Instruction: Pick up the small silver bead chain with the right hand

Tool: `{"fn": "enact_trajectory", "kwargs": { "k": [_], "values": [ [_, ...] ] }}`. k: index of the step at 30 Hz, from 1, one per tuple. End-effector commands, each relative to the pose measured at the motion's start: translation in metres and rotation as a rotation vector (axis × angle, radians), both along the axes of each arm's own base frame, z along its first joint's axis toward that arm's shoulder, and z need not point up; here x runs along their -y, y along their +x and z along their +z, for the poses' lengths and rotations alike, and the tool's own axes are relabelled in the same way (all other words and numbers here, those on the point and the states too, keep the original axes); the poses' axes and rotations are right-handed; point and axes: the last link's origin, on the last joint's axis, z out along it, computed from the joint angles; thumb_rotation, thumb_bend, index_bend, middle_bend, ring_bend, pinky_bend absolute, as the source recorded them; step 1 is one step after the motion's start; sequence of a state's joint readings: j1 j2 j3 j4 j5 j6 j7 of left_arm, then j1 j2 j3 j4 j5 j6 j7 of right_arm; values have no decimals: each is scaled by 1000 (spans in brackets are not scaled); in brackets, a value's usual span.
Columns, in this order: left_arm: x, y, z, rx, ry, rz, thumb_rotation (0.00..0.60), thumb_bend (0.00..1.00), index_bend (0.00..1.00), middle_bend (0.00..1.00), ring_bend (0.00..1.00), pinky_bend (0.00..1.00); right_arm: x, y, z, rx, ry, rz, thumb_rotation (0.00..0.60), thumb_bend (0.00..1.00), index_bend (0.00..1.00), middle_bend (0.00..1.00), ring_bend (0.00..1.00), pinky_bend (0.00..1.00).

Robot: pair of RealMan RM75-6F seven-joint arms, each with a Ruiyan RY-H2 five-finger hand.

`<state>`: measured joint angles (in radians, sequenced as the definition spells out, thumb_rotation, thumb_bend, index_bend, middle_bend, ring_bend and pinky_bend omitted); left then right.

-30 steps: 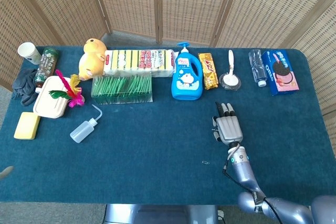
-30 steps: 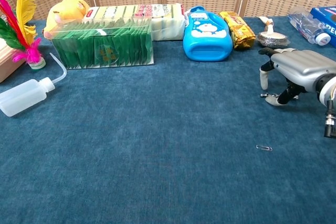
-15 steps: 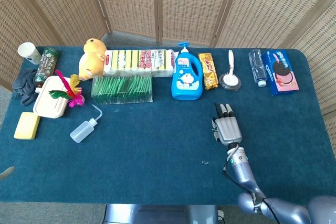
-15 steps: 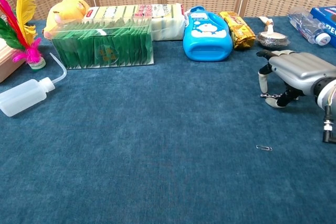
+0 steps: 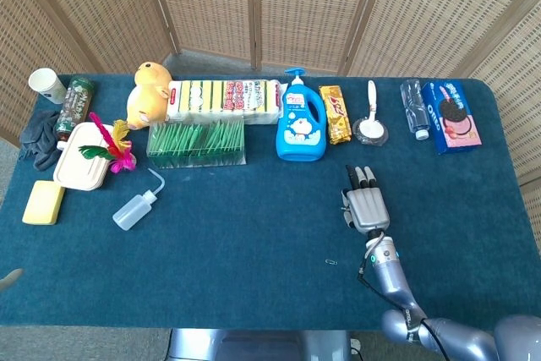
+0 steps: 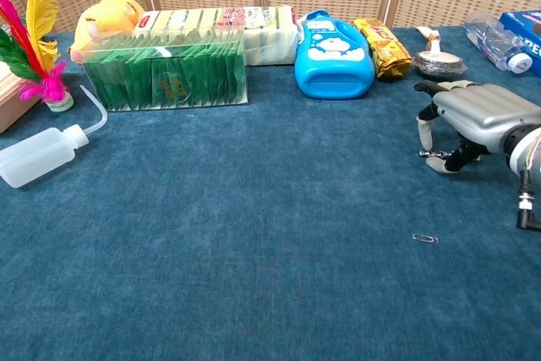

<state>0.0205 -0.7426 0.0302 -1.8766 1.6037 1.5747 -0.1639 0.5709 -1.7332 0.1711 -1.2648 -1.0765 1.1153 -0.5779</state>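
Near the front edge, right of centre, a small paper clip point(image 6: 425, 238) lies on the blue counter point(image 6: 254, 234). Just beyond it the right robot hand point(image 6: 473, 120) is palm-down, fingers curled toward the surface. A small silver bead chain point(image 6: 433, 155) shows at the thumb and fingertip — whether it is pinched or only touched cannot be told. Along the far edge stand a blue detergent bottle point(image 6: 334, 55) and a green packet box point(image 6: 165, 76). The left robot hand is out of view but for a fingertip at the left edge.
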Motion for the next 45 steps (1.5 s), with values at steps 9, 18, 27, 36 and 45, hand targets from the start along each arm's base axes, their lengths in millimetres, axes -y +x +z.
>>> {"fn": "enact_trajectory", "kwargs": {
  "k": [9,18,27,36,45],
  "values": [
    [1,0,1,3,1,-1,600,49,0,0,0,0,-3,1,0,-6,-3,14,600,434,608,0,0,0],
    [0,0,1,6,-1,-3,600,50,0,0,0,0,-20,15,19,103,-16,99,600,439,622,0,0,0],
    [1,1,0,7,-7,-8,600,50,0,0,0,0,-40,38,45,270,7,181,600,442,635,0,0,0],
    [2,3,-2,6,-14,-11,600,50,0,0,0,0,-53,50,64,434,57,213,600,442,647,0,0,0],
    [2,4,-4,7,-28,-11,600,50,0,0,0,0,-66,58,70,641,210,161,600,442,654,0,0,0]
  ]
}}
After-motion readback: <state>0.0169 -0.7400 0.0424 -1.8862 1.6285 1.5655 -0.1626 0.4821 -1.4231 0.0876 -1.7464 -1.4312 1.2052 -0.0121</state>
